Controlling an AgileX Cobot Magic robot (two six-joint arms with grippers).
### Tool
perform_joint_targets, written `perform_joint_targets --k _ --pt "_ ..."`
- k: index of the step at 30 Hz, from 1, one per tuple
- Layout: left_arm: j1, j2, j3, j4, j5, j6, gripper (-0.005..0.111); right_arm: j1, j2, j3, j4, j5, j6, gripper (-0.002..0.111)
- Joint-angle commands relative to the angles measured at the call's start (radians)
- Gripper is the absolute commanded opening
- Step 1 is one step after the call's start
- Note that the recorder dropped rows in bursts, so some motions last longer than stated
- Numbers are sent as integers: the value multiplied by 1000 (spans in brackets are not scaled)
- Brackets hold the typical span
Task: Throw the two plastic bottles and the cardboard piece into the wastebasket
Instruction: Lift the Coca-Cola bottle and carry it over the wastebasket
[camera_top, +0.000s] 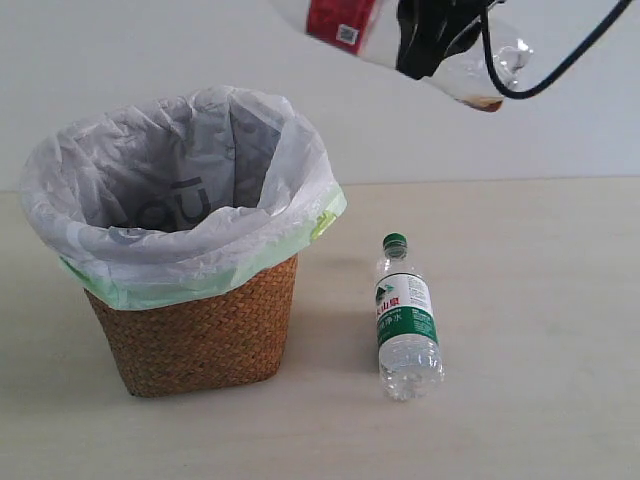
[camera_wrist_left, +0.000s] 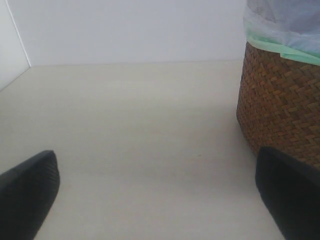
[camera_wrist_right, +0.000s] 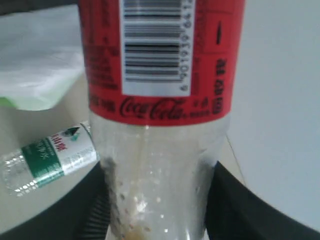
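My right gripper (camera_top: 432, 40) clamps the slim clear red-labelled bottle (camera_top: 345, 22) high above the table (camera_top: 540, 400), right of the woven wicker wastebasket (camera_top: 200, 335). The stouter, ribbed green-capped bottle (camera_top: 406, 322) lies flat beside the basket; my left gripper (camera_wrist_left: 160, 200) gapes wide, empty.

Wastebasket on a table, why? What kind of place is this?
Probably a robot test bench, not a home: a plain pale tabletop, a blank white wall, and a black robot tool holding a red-label bottle in the air near the wastebasket.
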Motion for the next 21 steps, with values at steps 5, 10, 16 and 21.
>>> perform_joint_targets --k 5,10,16,21 --pt "2 -3 -4 -2 -7 -9 108 147 -37 149 -502 2 -16 0" --pt "2 -3 -4 -2 -7 -9 108 147 -53 192 -841 2 42 0" --pt "2 -3 -4 -2 -7 -9 108 147 -95 192 -804 2 -11 0" --pt "2 -3 -4 -2 -7 -9 108 154 -91 192 -183 2 -360 0"
